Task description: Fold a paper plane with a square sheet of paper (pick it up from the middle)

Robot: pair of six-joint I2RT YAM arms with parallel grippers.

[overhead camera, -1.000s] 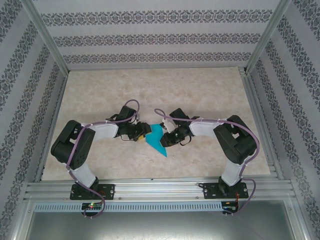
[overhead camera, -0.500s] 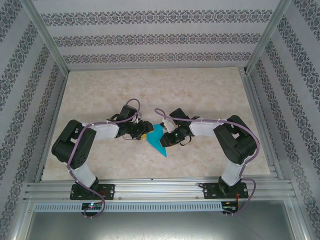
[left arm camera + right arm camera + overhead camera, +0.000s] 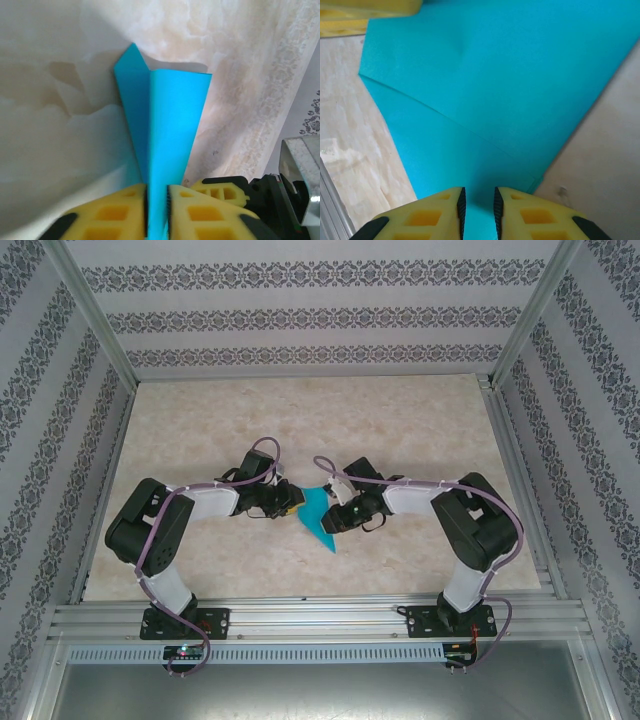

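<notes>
- The left gripper (image 3: 156,200) has just closed and now clamps the paper plane (image 3: 165,130) at the bottom centre of its wrist view.
- The right gripper (image 3: 478,200) has its jaws narrow over the paper; I cannot tell whether it grips.
- With the left anchoring, the right can probably let go for the next crease.

The paper plane (image 3: 318,517) lies on the table (image 3: 300,420), midway between its left and right edges and nearer the near edge than the far one. Its pointed end faces the near edge. The left pincer (image 3: 290,506) sits at its left side and the right pincer (image 3: 333,518) at its right.
</notes>
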